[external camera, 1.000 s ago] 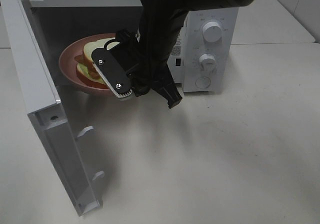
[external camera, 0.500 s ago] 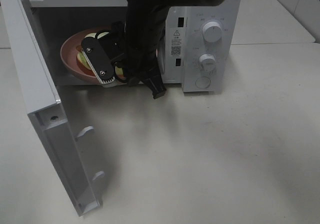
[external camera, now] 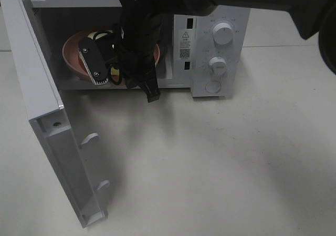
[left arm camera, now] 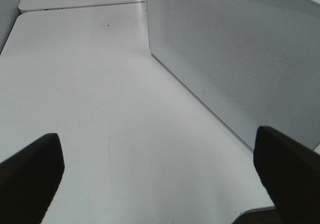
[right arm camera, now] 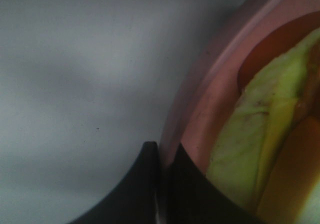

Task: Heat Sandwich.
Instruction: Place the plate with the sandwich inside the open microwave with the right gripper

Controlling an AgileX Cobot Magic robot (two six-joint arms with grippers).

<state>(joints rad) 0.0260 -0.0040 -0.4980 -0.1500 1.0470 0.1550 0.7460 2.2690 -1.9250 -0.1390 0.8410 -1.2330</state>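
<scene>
The sandwich shows green lettuce and orange-brown filling on a round pink plate. My right gripper is shut on that plate's rim, its two dark fingers pinched together over the edge. From above, the pink plate sits inside the open microwave, and my right gripper and arm cover most of the sandwich. My left gripper stands wide open over bare table, holding nothing. It does not appear in the exterior high view.
The microwave door swings out to the left toward the table's front. The control panel's two knobs are right of the cavity. In the left wrist view, the microwave's perforated wall stands close by.
My right arm has carried the plate and sandwich leftward and deeper into the microwave cavity. The left gripper has not moved.
</scene>
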